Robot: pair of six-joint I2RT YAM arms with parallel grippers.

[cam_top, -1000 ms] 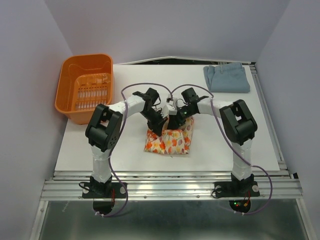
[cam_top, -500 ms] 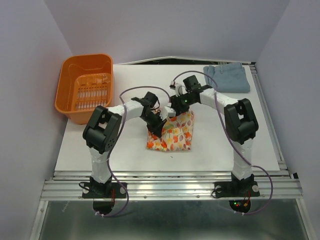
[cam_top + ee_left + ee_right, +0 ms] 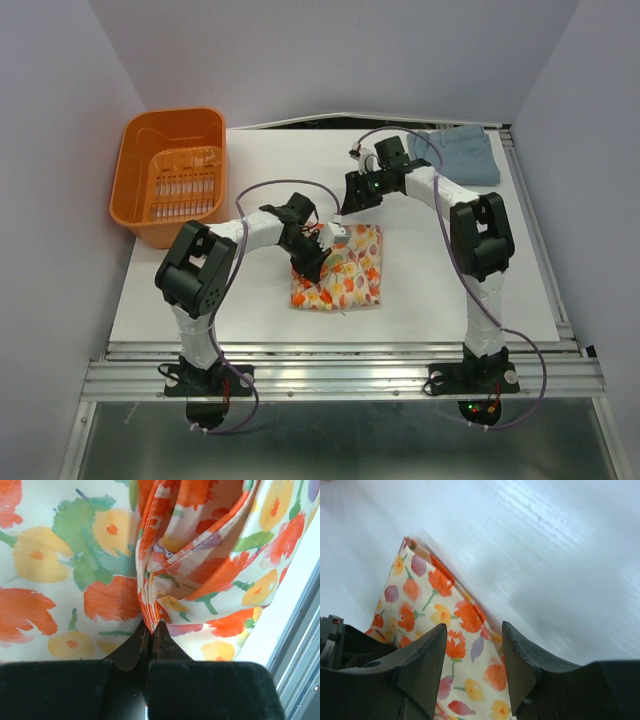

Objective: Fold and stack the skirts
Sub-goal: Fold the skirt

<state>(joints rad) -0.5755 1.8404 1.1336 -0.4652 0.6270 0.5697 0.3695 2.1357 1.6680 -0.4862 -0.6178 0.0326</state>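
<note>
The flower-print skirt [image 3: 350, 272] lies folded on the white table [image 3: 450, 270] in the middle. My left gripper [image 3: 312, 260] is at its left edge, shut on a bunched fold of the cloth [image 3: 165, 585], the fingertips [image 3: 132, 647] pressed together at the fold. My right gripper [image 3: 347, 205] hovers just behind the skirt's far edge, open, with nothing between its fingers [image 3: 427, 647]; the skirt [image 3: 450, 612] shows below it, apart from it. The light blue skirt [image 3: 455, 155] lies folded at the table's far right corner.
An orange plastic basket [image 3: 140, 190] stands at the far left of the table. A metal rail runs along the near edge [image 3: 340, 350]. Purple walls close in the left, right and back.
The right gripper has pulled up and back away from the flower skirt toward the far right. The left gripper kept its hold and shifted slightly nearer; the skirt's far edge now lies flat.
</note>
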